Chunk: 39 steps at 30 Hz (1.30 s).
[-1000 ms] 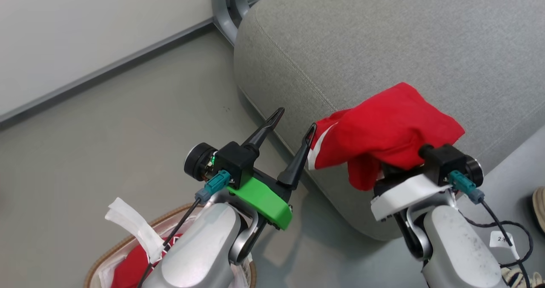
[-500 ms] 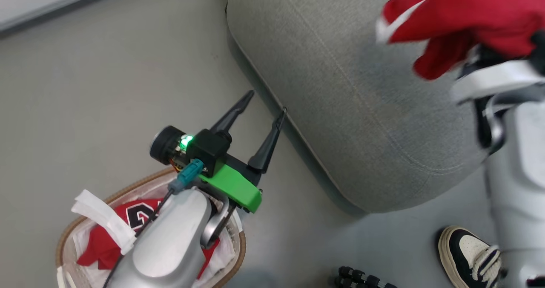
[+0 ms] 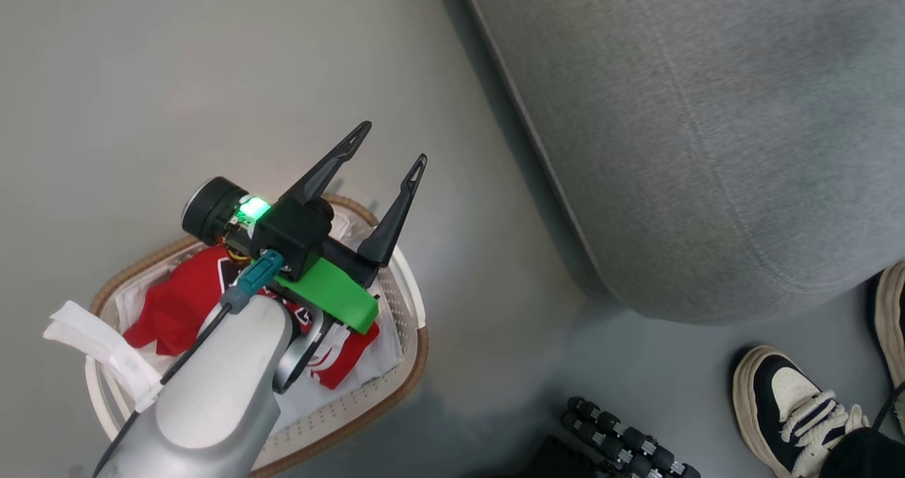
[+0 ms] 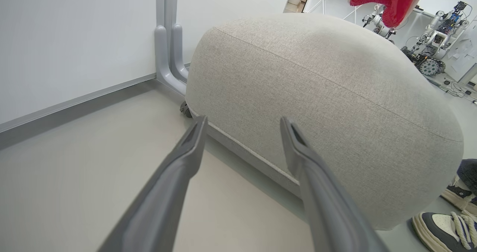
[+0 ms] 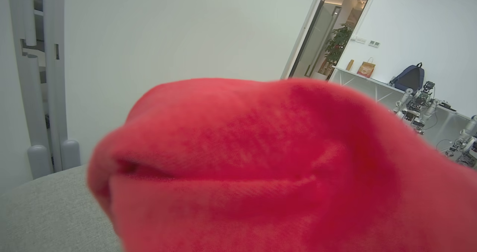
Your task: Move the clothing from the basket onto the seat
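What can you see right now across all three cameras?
seat: one, grey, right of the basket.
basket: one, cream with a brown rim, on the floor.
jersey: one, red with lettering, in the basket.
lining cloth: one, white, inside the basket.
red garment: one, red with white trim, aloft above the seat, close before the right wrist camera.
shoes: two, black and cream, on the floor beside the seat.
backpack: one, dark blue, far background.
left gripper: one, black fingers, open and empty, over the basket.
right gripper: one, hidden under the red garment, shut on it.
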Tool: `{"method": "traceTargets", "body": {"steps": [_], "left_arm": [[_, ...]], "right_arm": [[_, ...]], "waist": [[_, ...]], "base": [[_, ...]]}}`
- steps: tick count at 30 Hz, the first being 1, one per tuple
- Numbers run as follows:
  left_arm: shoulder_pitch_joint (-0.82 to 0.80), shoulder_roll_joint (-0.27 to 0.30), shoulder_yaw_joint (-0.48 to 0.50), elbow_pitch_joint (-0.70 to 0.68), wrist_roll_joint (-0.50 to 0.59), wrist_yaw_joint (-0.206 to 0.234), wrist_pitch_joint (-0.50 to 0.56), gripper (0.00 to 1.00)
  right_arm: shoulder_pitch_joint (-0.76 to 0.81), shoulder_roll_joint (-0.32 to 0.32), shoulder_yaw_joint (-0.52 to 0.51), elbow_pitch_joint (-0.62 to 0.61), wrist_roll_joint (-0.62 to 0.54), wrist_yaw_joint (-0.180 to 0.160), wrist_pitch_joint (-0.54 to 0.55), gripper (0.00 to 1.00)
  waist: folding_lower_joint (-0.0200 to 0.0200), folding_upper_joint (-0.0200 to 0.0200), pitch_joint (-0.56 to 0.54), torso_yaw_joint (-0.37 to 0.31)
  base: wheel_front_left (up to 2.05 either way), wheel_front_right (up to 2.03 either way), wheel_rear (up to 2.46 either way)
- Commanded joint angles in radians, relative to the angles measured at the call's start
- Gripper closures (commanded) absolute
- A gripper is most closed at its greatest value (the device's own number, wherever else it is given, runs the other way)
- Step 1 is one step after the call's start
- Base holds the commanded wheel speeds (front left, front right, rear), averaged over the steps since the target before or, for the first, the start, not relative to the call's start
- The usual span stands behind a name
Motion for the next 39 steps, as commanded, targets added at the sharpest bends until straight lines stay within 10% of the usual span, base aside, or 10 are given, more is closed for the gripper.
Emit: {"method": "traceTargets", "body": {"steps": [1, 8, 9, 11, 25, 39], "left_arm": [[-0.022, 0.014, -0.002, -0.010, -0.008, -0.004, -0.001, 0.00], [-0.024, 0.047, -0.021, -0.030, -0.018, -0.005, -0.001, 0.00], [-0.020, 0.052, -0.021, -0.031, -0.019, -0.005, -0.001, 0.00], [-0.015, 0.061, -0.017, -0.029, -0.022, -0.005, -0.001, 0.00], [0.007, 0.016, 0.008, -0.011, -0.033, -0.004, -0.001, 0.00], [0.082, -0.074, 0.083, 0.048, -0.035, -0.004, -0.001, 0.00]], "right_arm": [[-0.022, -0.011, -0.016, 0.009, -0.024, -0.001, -0.002, 1.00], [-0.102, -0.042, -0.123, 0.104, -0.069, -0.001, 0.005, 1.00], [-0.107, -0.040, -0.150, 0.120, -0.074, -0.001, 0.012, 0.85], [-0.099, -0.023, -0.181, 0.156, -0.091, -0.001, 0.027, 0.00], [0.128, 0.100, -0.246, 0.211, -0.114, -0.001, -0.002, 0.00], [0.443, 0.140, 0.093, 0.024, 0.091, -0.001, -0.002, 0.00]], "waist": [[-0.0002, 0.0000, 0.082, 0.061], [-0.0002, 0.0000, 0.136, 0.087], [-0.0002, 0.0000, 0.141, 0.090], [-0.0002, 0.0000, 0.145, 0.093], [-0.0002, 0.0000, 0.059, 0.126], [-0.0002, 0.0000, -0.121, 0.219]], "base": [[0.00, 0.00, 0.00], [0.00, 0.00, 0.00], [0.00, 0.00, 0.00], [0.00, 0.00, 0.00], [0.00, 0.00, 0.00], [0.00, 0.00, 0.00]]}}
